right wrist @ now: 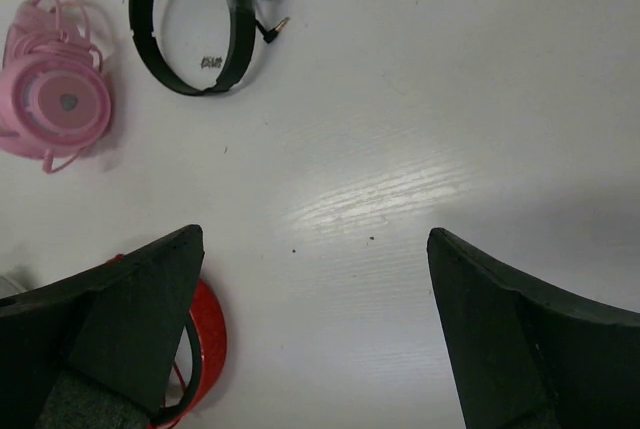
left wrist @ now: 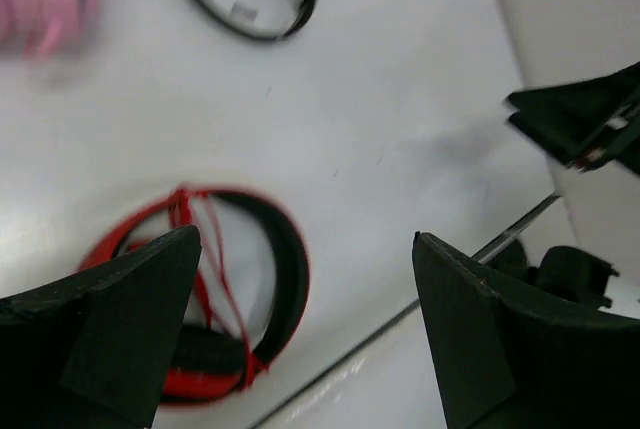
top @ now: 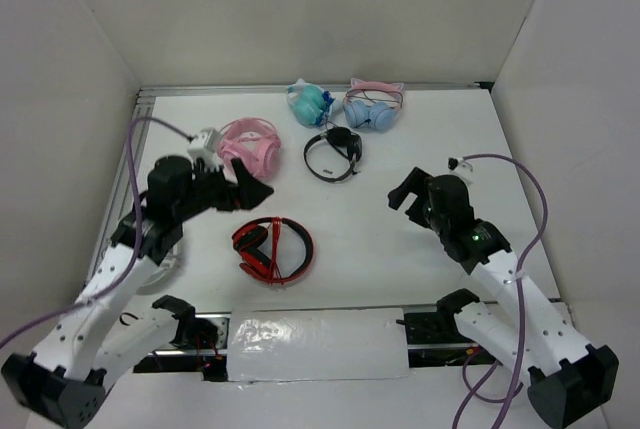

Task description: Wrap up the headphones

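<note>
from above, the teal headphones lie at 12 o'clock on the far table edge, beside a light-blue pair. nothing touches them. the left gripper is at 9 o'clock and the right gripper at 3.

left wrist: fingers wide apart and empty, red headphones just below.

right wrist: fingers wide apart and empty too, black headphones at 11 o'clock. the teal pair shows in neither. i think the fingers are apart to be ready to grab.

Teal headphones, white headband, lying at the table's far edge, beside a light-blue pair
</note>
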Robot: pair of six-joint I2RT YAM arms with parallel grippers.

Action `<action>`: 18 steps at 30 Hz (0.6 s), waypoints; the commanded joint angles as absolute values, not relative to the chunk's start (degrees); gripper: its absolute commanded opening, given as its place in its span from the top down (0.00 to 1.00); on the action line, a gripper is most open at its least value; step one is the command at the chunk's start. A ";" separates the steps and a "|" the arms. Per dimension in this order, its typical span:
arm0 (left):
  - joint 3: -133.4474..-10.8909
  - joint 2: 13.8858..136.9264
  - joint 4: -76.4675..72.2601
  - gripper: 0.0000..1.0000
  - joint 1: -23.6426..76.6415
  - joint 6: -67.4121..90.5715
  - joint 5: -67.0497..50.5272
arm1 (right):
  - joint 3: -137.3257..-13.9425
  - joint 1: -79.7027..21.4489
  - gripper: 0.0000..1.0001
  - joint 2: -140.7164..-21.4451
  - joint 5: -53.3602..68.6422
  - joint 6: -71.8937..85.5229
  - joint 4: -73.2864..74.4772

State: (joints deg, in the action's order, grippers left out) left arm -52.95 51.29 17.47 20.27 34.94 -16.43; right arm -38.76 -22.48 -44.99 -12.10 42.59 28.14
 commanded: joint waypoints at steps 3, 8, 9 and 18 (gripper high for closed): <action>-45.17 37.19 28.99 0.01 20.83 43.05 -1.98 | -34.99 -22.24 0.00 -39.38 -20.12 49.92 23.83; -43.60 32.35 29.10 0.01 24.16 44.66 -1.66 | -34.80 -22.32 0.00 -36.31 -22.93 53.43 22.06; -43.07 32.26 27.96 0.01 24.26 44.21 -2.02 | -34.98 -22.41 0.00 -35.86 -24.16 54.31 22.76; -43.42 34.45 28.13 0.01 24.79 43.42 -0.62 | -35.68 -22.50 0.00 -32.78 -27.86 53.08 23.11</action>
State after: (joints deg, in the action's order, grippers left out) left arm -43.57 34.13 30.02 24.36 43.72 -1.61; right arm -34.41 -22.46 -33.71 -24.47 51.83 26.09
